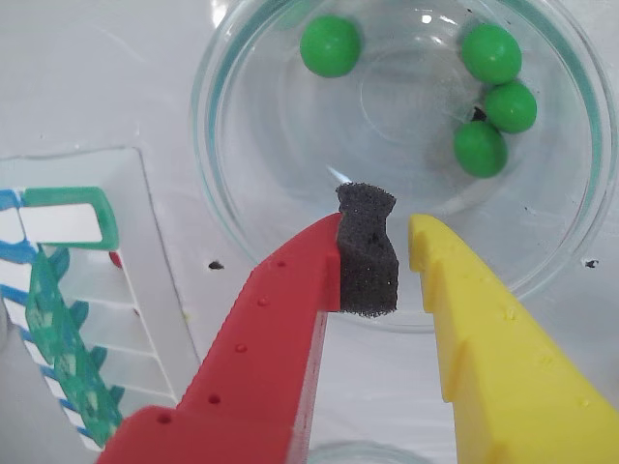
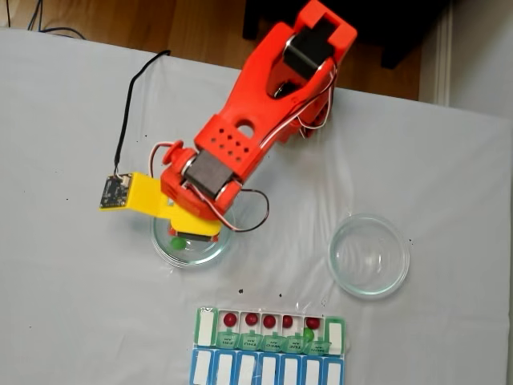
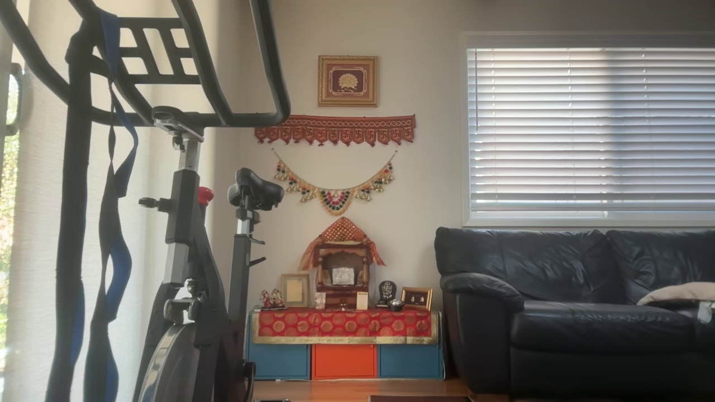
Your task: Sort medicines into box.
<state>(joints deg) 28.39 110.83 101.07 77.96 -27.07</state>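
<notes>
The gripper (image 1: 404,253) hangs over the near rim of the round clear glass dish (image 1: 218,145) in the wrist view, red finger at lower left, yellow finger at lower right. The jaws are parted, with a dark foam pad (image 1: 368,249) on the red one, and nothing sits between them.

Four bright green round medicine balls (image 1: 330,45) lie in that dish: one alone at the top centre of the frame, three clustered at the upper right. The lone ball looks the better pick. My read: go down straight with the jaws astride it, clear of the glass wall, and close gently so it doesn't squirt away.

The long white pill box with translucent green lids (image 2: 271,330) lies at the bottom centre of the fixed view, five dark red balls (image 2: 230,319) in its open compartments. Just below it, touching, is a blue-framed white-lidded row (image 2: 267,370). A second clear glass dish (image 2: 369,256) stands empty to the right, well apart. The raised green lids crowd the compartments, so a drop there needs care.
</notes>
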